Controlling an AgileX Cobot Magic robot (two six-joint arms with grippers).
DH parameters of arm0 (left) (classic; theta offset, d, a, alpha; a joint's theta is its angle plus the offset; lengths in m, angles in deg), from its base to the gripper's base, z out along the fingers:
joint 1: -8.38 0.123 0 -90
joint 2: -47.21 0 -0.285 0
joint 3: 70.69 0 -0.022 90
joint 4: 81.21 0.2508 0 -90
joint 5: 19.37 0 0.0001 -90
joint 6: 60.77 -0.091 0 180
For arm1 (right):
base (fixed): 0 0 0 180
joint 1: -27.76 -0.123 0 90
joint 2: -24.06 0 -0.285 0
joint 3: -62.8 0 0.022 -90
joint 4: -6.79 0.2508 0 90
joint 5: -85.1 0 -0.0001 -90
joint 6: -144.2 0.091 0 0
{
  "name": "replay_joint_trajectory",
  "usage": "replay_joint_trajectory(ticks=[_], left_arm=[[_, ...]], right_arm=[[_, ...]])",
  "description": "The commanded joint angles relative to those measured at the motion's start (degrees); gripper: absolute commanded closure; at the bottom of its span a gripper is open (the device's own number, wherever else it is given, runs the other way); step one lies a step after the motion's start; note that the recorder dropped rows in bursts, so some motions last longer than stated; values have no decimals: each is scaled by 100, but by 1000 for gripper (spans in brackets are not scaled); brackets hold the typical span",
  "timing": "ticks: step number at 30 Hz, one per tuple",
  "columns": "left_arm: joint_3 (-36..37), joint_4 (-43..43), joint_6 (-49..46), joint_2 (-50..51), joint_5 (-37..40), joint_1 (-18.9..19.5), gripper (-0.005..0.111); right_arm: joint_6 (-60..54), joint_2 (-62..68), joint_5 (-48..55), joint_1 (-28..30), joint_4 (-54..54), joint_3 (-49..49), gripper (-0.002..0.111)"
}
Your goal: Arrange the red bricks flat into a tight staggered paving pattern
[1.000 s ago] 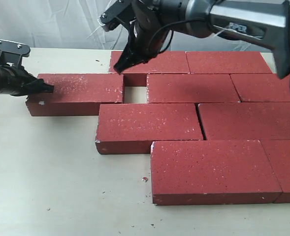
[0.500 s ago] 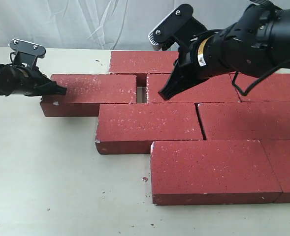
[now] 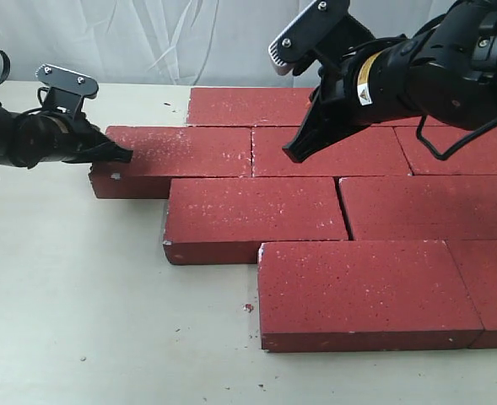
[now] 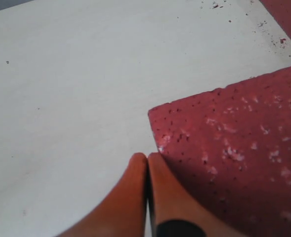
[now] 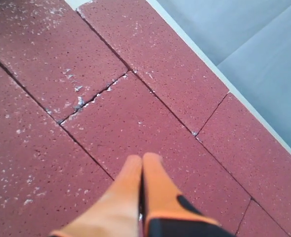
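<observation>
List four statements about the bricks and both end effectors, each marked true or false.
1. The left end effector is shut, its tip at the leftmost brick's end. True.
2. The right end effector holds a brick aloft. False: it is shut and empty over the laid bricks.
3. The leftmost brick stands well apart from the others. False: it meets its row neighbour at a thin seam.
4. Every visible brick lies flat. True.

Setting: robot test lab. Evidence: plain pale worktop (image 3: 79,321); white cloth backdrop (image 3: 147,42) hung behind worktop; black robot arm (image 3: 451,67) above worktop.
</observation>
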Motion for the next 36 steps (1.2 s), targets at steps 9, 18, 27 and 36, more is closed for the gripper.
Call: replay_joint_trajectory(ticks=[9, 18, 27, 36], left_arm=[[-16, -56, 42, 16, -106, -43, 107], [-16, -56, 30, 5, -270, -36, 107], [-16, -56, -17, 5, -110, 128, 107], [-16, -79, -7, 5, -56, 299, 107]], right_arm=[[12, -38, 8, 27, -52, 32, 109], [25, -38, 8, 27, -4, 32, 109], [25, -38, 8, 27, -4, 32, 109], [25, -38, -27, 27, 32, 32, 109]])
